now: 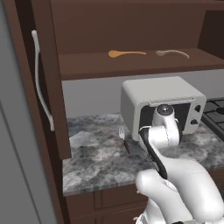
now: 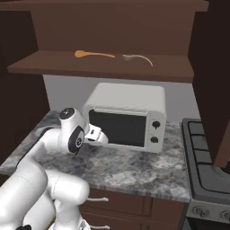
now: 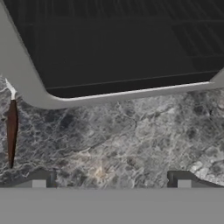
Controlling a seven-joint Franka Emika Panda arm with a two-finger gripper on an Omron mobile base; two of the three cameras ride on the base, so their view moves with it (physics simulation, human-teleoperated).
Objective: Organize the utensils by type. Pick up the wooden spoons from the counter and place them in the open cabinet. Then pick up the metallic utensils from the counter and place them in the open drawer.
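Both wooden spoons lie on the shelf of the open cabinet [image 1: 131, 66]: the orange-tan one [image 1: 126, 54] to the left, the paler beige one [image 1: 173, 53] to the right. A fork [image 1: 124, 140] with silver tines and a dark reddish-brown handle lies on the grey marbled counter [image 1: 94, 162], just left of the microwave's front corner. In the hand view this fork [image 3: 12, 131] sits at the far left. My gripper [image 3: 111, 178] hangs open and empty low over the counter in front of the microwave door, to the right of the fork. Drawer fronts are in view below the counter.
A white microwave [image 1: 162, 103] with a dark door stands on the counter directly ahead of the hand. The cabinet door [image 1: 50, 87] hangs open on the left. A black stove [image 2: 206, 157] borders the counter on the right.
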